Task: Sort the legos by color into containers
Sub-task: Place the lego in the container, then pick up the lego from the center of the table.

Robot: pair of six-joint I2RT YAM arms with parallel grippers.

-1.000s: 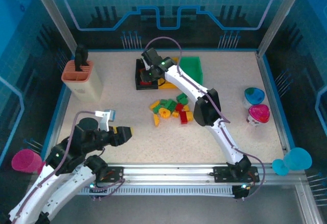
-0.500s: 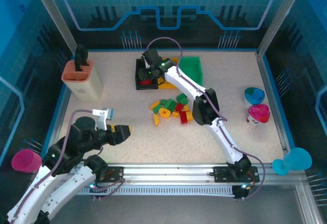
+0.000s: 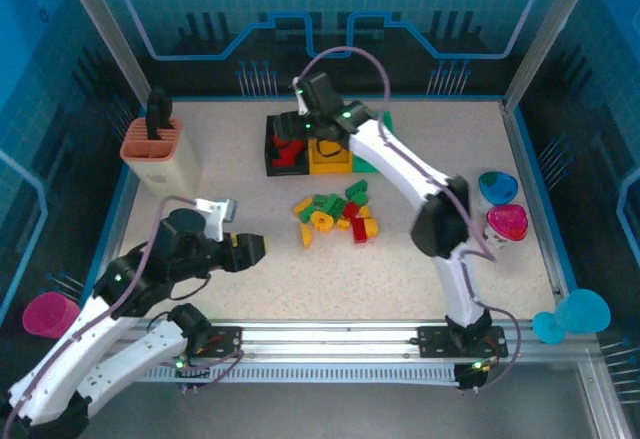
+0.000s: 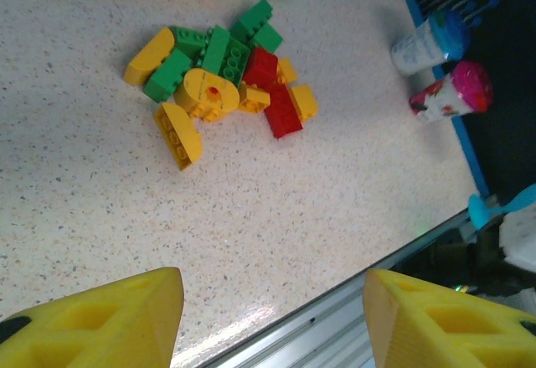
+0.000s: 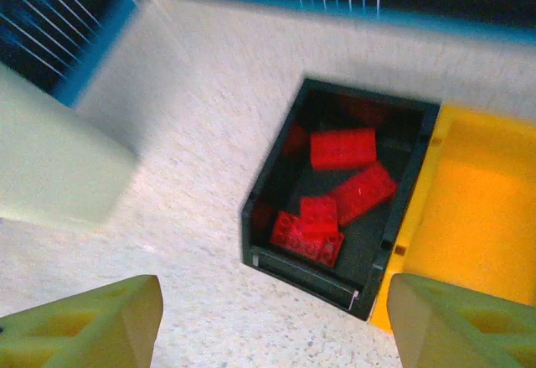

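Observation:
Three containers stand in a row at the back: a black bin [image 3: 284, 151] [image 5: 343, 192] with several red legos in it, a yellow bin [image 3: 328, 156] [image 5: 486, 209], and a green bin [image 3: 364, 164] partly hidden by my right arm. A loose pile of red, yellow and green legos [image 3: 335, 217] [image 4: 226, 75] lies mid-table. My right gripper [image 3: 303, 124] [image 5: 276, 326] hangs open above the black bin's near edge, nothing between its fingers. Well short of the pile to its left, my left gripper [image 3: 250, 251] [image 4: 272, 318] stands open and empty over bare table.
A salmon slotted holder [image 3: 160, 159] stands at the back left. A blue cup [image 3: 497, 187] and a pink cup [image 3: 507, 222] sit at the right edge. The metal front rail [image 4: 335, 318] runs just below my left gripper.
My right gripper has opened over the black bin and pulled up. My left gripper has shifted slightly.

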